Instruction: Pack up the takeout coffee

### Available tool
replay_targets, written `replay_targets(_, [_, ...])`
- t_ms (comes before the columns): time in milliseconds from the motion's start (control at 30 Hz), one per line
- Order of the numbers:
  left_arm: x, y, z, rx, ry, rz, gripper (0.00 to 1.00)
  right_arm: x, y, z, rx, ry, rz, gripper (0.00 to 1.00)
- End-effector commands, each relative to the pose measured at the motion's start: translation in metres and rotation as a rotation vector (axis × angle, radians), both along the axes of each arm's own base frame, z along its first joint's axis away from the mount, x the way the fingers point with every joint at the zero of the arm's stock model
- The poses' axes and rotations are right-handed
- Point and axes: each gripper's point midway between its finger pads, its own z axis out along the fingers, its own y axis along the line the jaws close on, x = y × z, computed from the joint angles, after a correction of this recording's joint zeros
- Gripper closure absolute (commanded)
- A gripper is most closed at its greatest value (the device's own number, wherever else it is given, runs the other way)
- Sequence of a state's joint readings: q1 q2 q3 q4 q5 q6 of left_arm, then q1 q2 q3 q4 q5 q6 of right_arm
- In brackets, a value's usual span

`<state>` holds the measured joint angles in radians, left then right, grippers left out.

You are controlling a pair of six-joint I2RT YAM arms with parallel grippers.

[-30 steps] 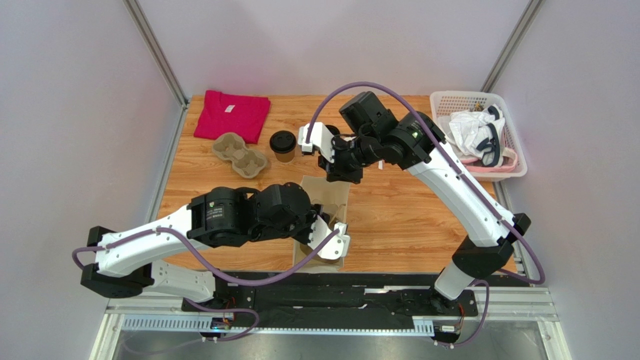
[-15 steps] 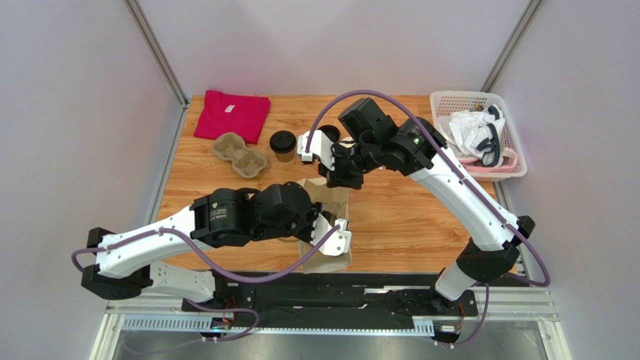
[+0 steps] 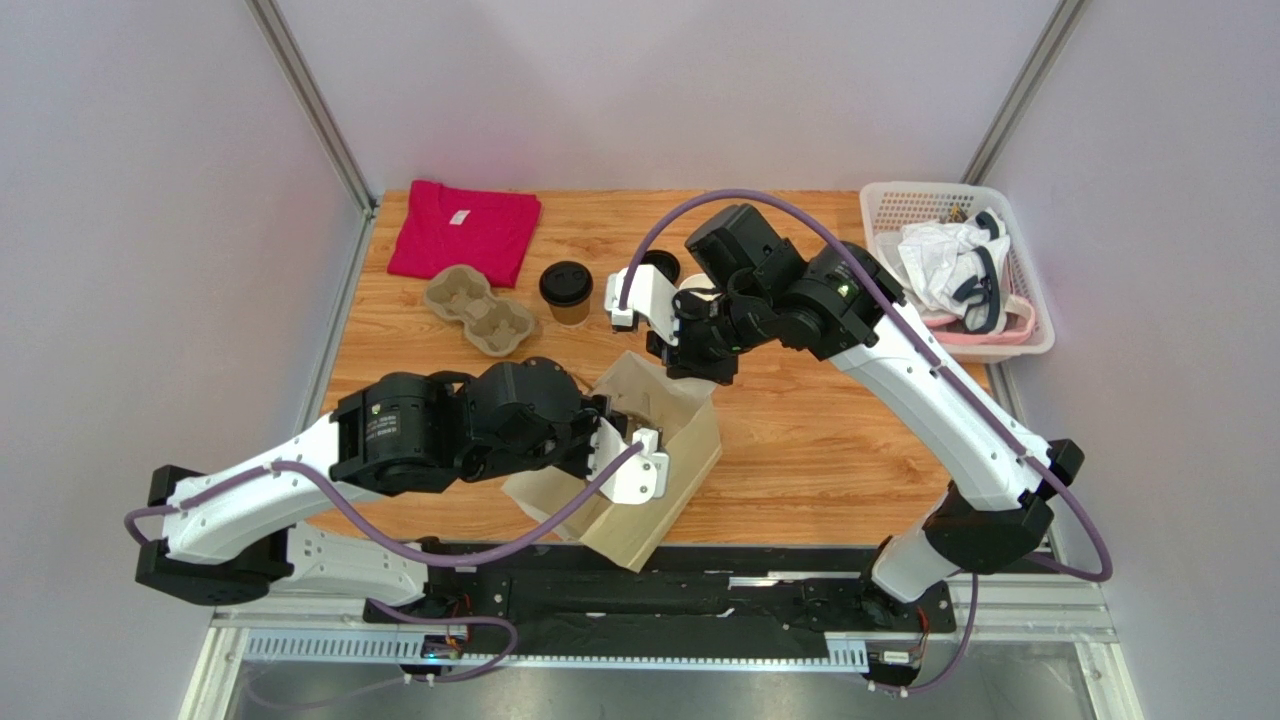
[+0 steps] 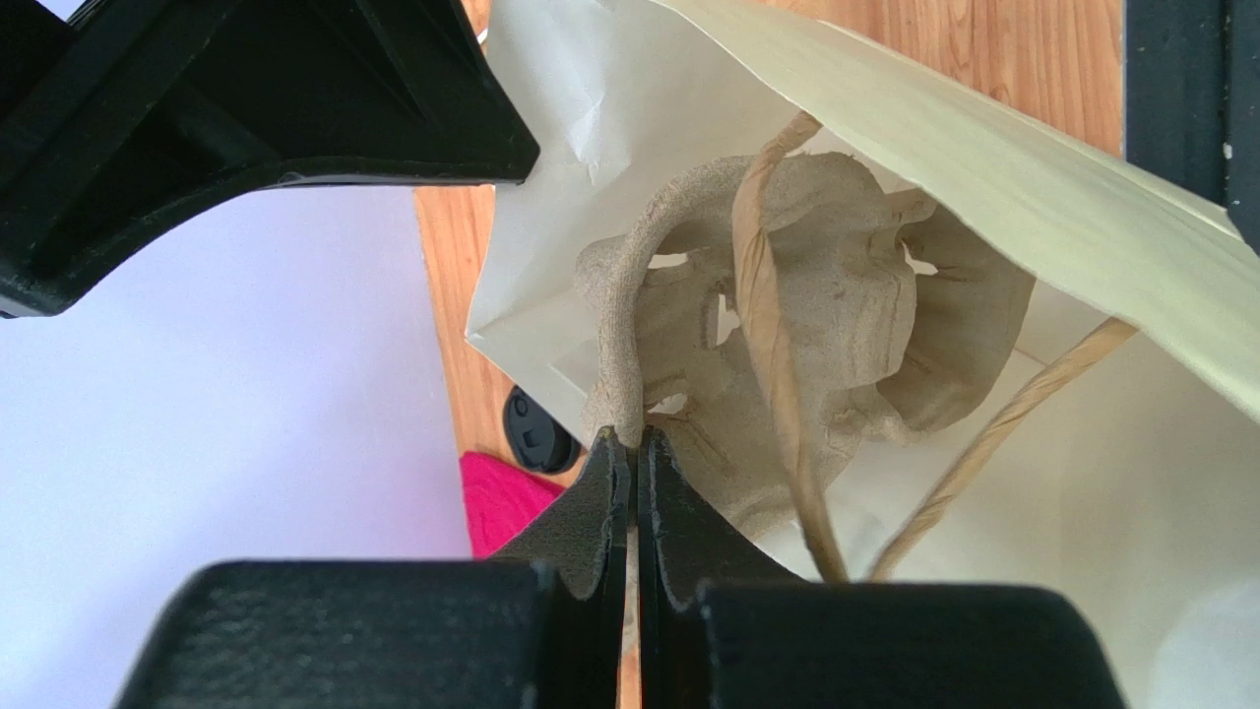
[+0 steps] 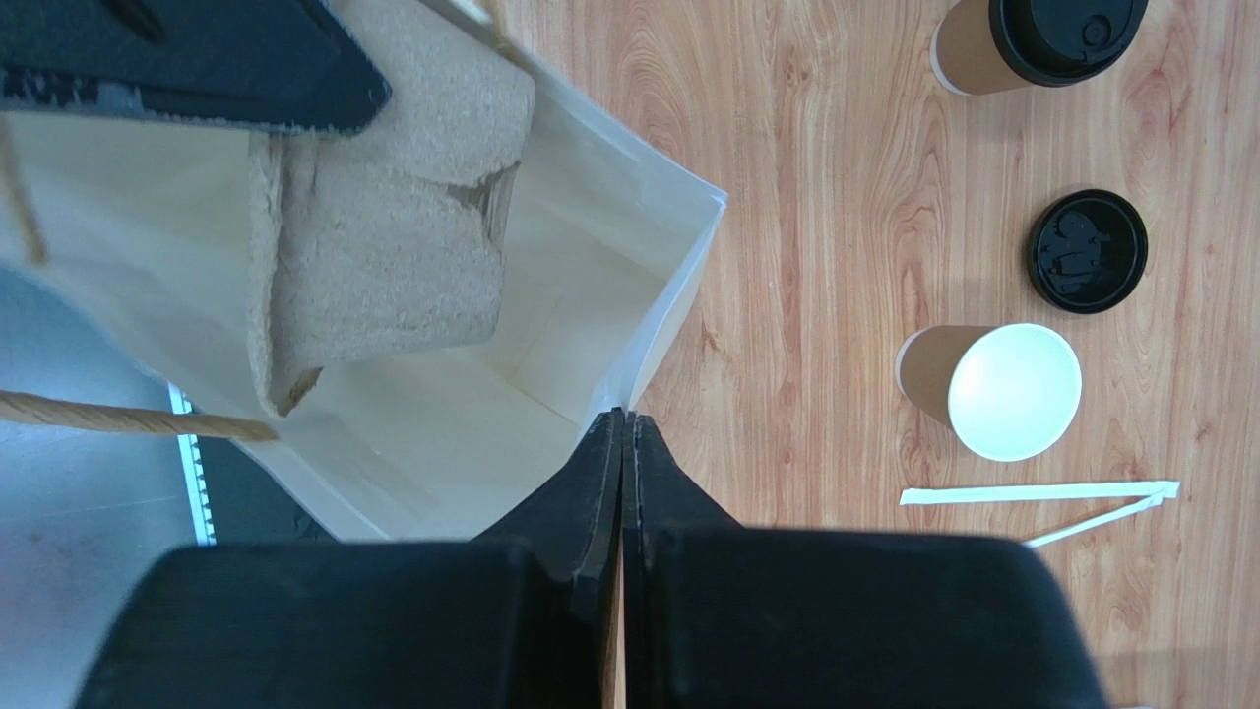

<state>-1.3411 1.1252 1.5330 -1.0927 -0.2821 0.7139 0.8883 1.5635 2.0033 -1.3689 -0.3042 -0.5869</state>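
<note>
While I am cataloguing this station from the left side across, both arms are showing as occupied.

- Spare pulp carrier: lying flat, beyond the left gripper and off to its left, close beside the coffee.
- Takeout coffee: standing upright on the table with its black lid on, long axis vertical. It is sitting beyond the left gripper and a little to its left, outside the bag. It is also lying to the left of the right gripper, which I am judging the slightly nearer of the two.
- Left gripper: fingers pressed together, pinching the rim of a second pulp carrier that is resting inside the paper bag. The twine handles are hanging just beside the fingertips.
- Right gripper: fingers pressed together on the bag's far rim, holding its mouth spread.
- Loose black lid and open cup: sitting just beyond the right gripper, apart from each other and from the coffee.
- Surface: bare wood is showing between the coffee and the bag. I am judging that one gripper must let go before the cup can be taken, and that the spare carrier is crowding its left flank.
- White basket: standing well off to the right gripper's right, out of the way.
</note>
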Motion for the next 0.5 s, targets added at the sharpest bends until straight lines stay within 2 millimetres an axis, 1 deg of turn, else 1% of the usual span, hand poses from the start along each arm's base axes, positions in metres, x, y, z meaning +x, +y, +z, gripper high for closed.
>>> replay_targets(0, [0.005, -0.003, 0.013, -0.021, -0.031, 0.007, 1.0, -0.023, -0.022, -0.002, -0.061, 0.077, -0.01, 1.0])
replay_targets(33, [0.006, -0.007, 0.014, -0.029, -0.035, 0.006, 1.0, -0.024, -0.021, -0.001, -0.055, 0.08, -0.005, 1.0])
replay_targets(67, [0.006, -0.011, 0.008, -0.015, -0.036, 0.003, 1.0, -0.026, -0.02, 0.0, -0.05, 0.088, 0.002, 1.0])
replay_targets(133, [0.007, -0.019, 0.006, -0.016, -0.052, -0.014, 1.0, -0.027, -0.02, 0.0, -0.047, 0.093, 0.008, 1.0])
replay_targets(167, [0.006, -0.021, -0.004, 0.001, -0.05, -0.023, 1.0, -0.028, -0.019, 0.0, -0.041, 0.095, 0.014, 1.0])
replay_targets(233, [0.007, -0.028, -0.01, 0.005, -0.06, -0.037, 1.0, -0.028, -0.019, 0.001, -0.04, 0.096, 0.017, 1.0])
replay_targets(267, [0.007, -0.031, -0.018, 0.024, -0.054, -0.04, 1.0, -0.029, -0.019, 0.001, -0.038, 0.096, 0.018, 1.0])
replay_targets(333, [0.008, -0.035, -0.022, 0.028, -0.05, -0.04, 1.0, -0.03, -0.019, 0.001, -0.04, 0.099, 0.019, 1.0])
replay_targets(467, [0.008, -0.041, -0.038, 0.082, -0.031, -0.042, 1.0, -0.034, -0.019, 0.001, -0.031, 0.107, 0.04, 1.0])
